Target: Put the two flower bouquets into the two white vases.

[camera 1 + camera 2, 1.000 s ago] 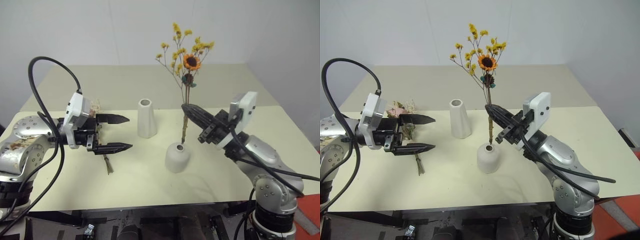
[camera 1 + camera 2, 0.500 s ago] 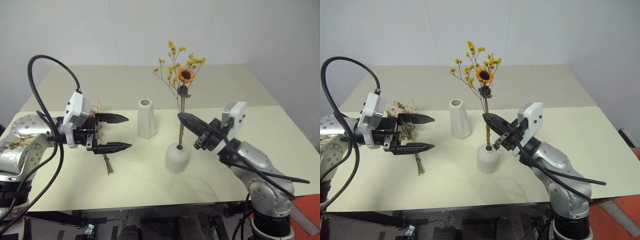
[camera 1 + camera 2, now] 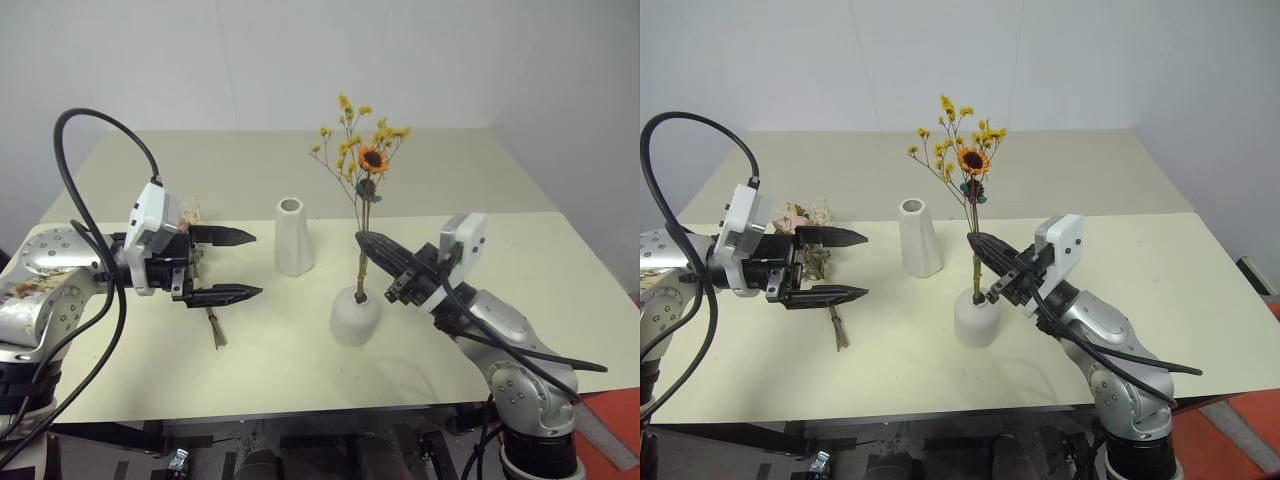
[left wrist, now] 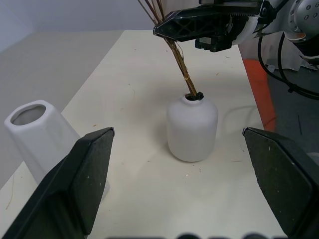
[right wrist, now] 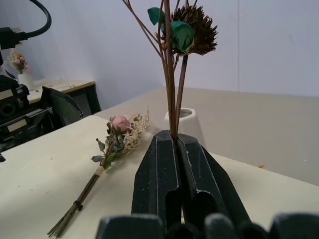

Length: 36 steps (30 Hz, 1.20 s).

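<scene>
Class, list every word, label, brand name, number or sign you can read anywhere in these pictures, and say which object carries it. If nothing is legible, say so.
None: no readable text appears in any view.
The taller white vase and the squat white vase are plain, unmarked.
The white wrist housings, the table and the back wall carry no legible label.
The black fingers of the left pincer and right pincer show no markings.

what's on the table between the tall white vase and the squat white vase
Nothing: in the left wrist view, bare cream table lies between the tall tapered white ceramic vase and the squat rounded white vase, which holds the yellow sprig's stem.
</scene>
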Motion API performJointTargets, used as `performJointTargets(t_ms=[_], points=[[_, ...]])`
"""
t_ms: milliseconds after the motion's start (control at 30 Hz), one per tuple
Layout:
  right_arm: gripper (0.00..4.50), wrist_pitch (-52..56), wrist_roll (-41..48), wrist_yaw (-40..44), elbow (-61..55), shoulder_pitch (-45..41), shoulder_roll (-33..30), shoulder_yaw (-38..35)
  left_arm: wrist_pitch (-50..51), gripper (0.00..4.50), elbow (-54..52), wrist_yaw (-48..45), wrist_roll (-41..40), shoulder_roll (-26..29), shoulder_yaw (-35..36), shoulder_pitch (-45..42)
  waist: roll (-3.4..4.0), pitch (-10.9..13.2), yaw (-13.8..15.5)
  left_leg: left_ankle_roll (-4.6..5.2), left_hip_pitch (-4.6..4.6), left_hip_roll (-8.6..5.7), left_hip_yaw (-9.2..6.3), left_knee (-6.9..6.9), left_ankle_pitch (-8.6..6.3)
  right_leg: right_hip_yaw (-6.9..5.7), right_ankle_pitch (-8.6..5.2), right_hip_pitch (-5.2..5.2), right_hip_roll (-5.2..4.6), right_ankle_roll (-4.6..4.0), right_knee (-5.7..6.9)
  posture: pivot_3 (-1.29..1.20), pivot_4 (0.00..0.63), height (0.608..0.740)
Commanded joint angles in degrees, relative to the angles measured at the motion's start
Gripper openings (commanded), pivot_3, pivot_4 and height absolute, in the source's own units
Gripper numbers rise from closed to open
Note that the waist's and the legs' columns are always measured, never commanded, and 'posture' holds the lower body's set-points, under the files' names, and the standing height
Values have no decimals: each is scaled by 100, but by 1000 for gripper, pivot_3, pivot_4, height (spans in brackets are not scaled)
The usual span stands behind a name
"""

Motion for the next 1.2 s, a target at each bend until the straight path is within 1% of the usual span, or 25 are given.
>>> performJointTargets(t_ms=[33,133,233,433,733,1033,1200], points=[[48,46,289,-90,-146,-134,-38,-223,-20,4500,-62,-14,-22,90,117,-165,0,0,0,0,0,0,0,0,0,0,0,0,0,0,0,0,150,740],[48,140,595,-230,-174,-215,-8,-380,-28,4500,-49,-14,-16,66,88,-195,0,0,1,0,0,0,0,-1,0,0,0,0,0,0,-1,0,150,740],[48,174,686,-300,-155,-223,-43,-403,-51,4500,-28,-20,0,37,66,-215,0,0,-4,0,0,0,0,0,0,0,0,0,0,0,0,0,150,740],[48,114,551,-215,-42,-71,-133,-232,-78,4500,-10,-34,23,38,76,-220,0,0,1,0,-1,0,0,0,0,0,0,0,0,0,-1,0,150,740],[48,-190,88,-163,143,5,-121,92,-64,4500,-58,-30,33,70,115,-168,0,0,-3,0,1,0,0,-1,0,2,0,0,2,0,0,0,150,740],[48,-199,158,-192,178,-125,-50,-22,-57,4500,-65,-10,39,74,116,-162,0,0,-2,0,1,1,0,-1,0,2,0,0,2,0,1,0,150,740],[48,-238,64,-89,109,117,-114,46,-53,4500,-57,2,50,79,114,-172,0,0,2,0,0,1,0,-1,0,2,0,0,1,0,0,0,150,740]])
